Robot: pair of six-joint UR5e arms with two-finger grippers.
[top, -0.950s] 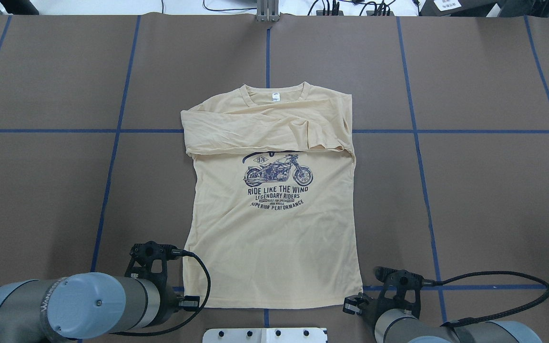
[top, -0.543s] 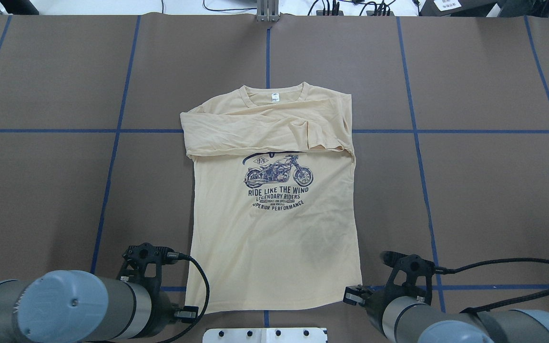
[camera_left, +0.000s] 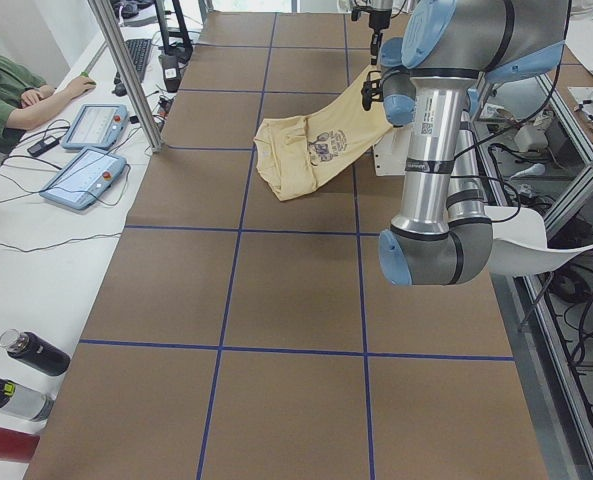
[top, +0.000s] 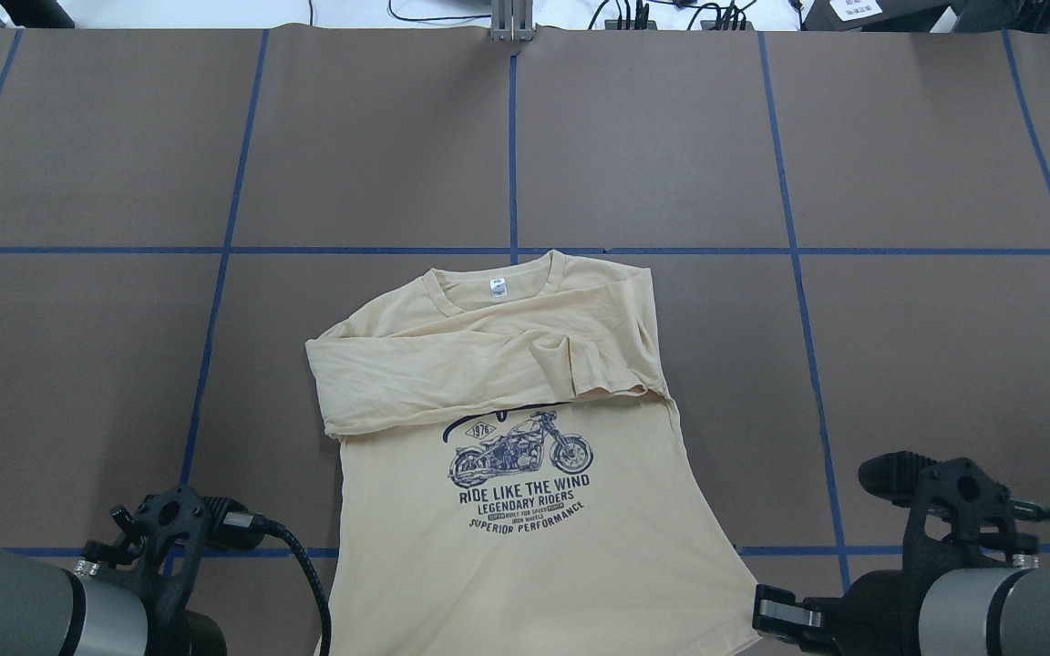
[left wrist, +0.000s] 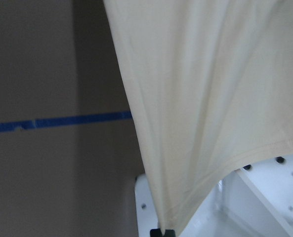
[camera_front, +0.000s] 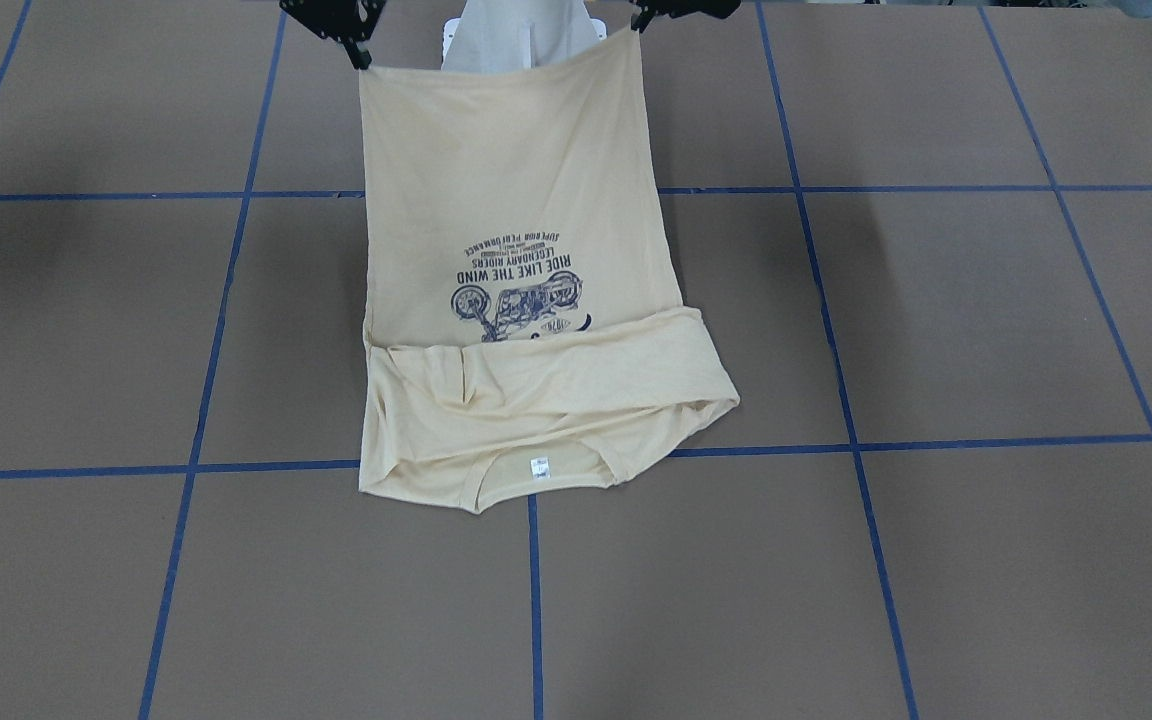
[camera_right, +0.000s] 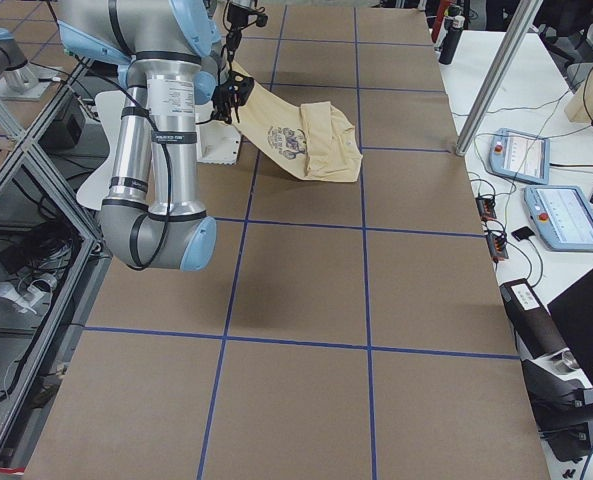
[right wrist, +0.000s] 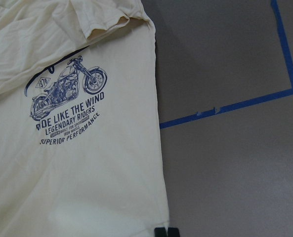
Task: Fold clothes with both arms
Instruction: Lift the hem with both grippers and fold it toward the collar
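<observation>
While left gripper (camera_front: 638, 24) and right gripper (camera_front: 363, 60) pinch its hem corners, shirt (camera_front: 506, 170) slopes from top edge.
Collar (camera_front: 536, 482) lies on table (camera_front: 936, 330).

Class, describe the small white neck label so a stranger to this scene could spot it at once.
On the brown table with blue tape lines is a cream-yellow T-shirt. At its neck end, inside the round collar, sits the neck label: a tiny white square, unlike the dark navy print nearby.
</observation>
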